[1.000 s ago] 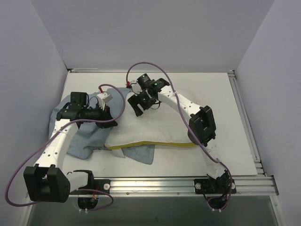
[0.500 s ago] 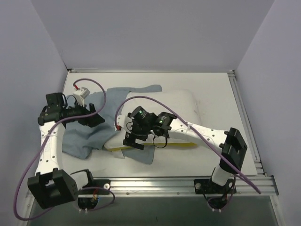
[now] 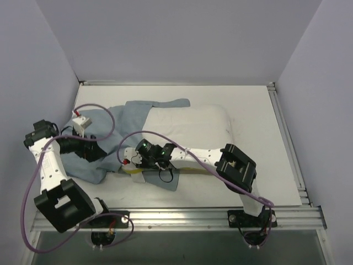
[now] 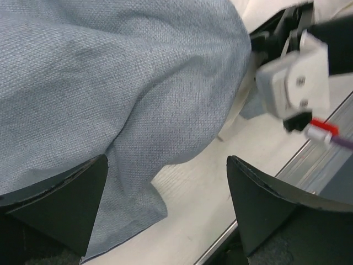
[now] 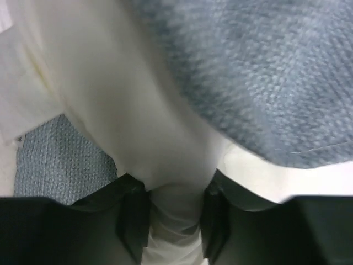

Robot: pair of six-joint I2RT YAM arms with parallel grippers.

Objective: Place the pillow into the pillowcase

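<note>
The pillow (image 3: 193, 130) is lying across the middle of the table (image 3: 259, 110), long side toward the arms, with its yellow band (image 3: 198, 170) running along the near edge. The pillowcase (image 3: 124, 124) is lying crumpled at the pillow's left. It is lapping over the far-left corner, and a flap is poking out from under the near-left corner. Most of the pillow is sitting outside the cloth. Only plain pale grey-blue weave is showing in all three views.

The right gripper (image 3: 131, 164) is reaching leftward along the pillow's near edge, low at the near-left corner. In the right wrist view its fingers (image 5: 132, 221) are pressing close together with a fold of white pillow (image 5: 110, 83) fabric pinched between them — clamped on the pillow. Grey-blue pillowcase (image 5: 265, 72) cloth is draping over the pillow just above the pinch, and more is showing at lower left.

The left gripper (image 3: 96, 154) is hanging over the pillowcase's left part, pointing toward the right gripper; whether it is touching the cloth I cannot tell. In the left wrist view its fingers (image 4: 55, 210) are spread wide with nothing held. A bulge of pillowcase (image 4: 110, 72) is rising ahead of them, its hem lying on the white table (image 4: 204, 204). A connector block (image 4: 292, 77) — pale grey, with a red plug and purple cable — is showing at the upper right of that view, beside black parts. An aluminium rail (image 4: 314, 157) is crossing the lower right corner.
</note>
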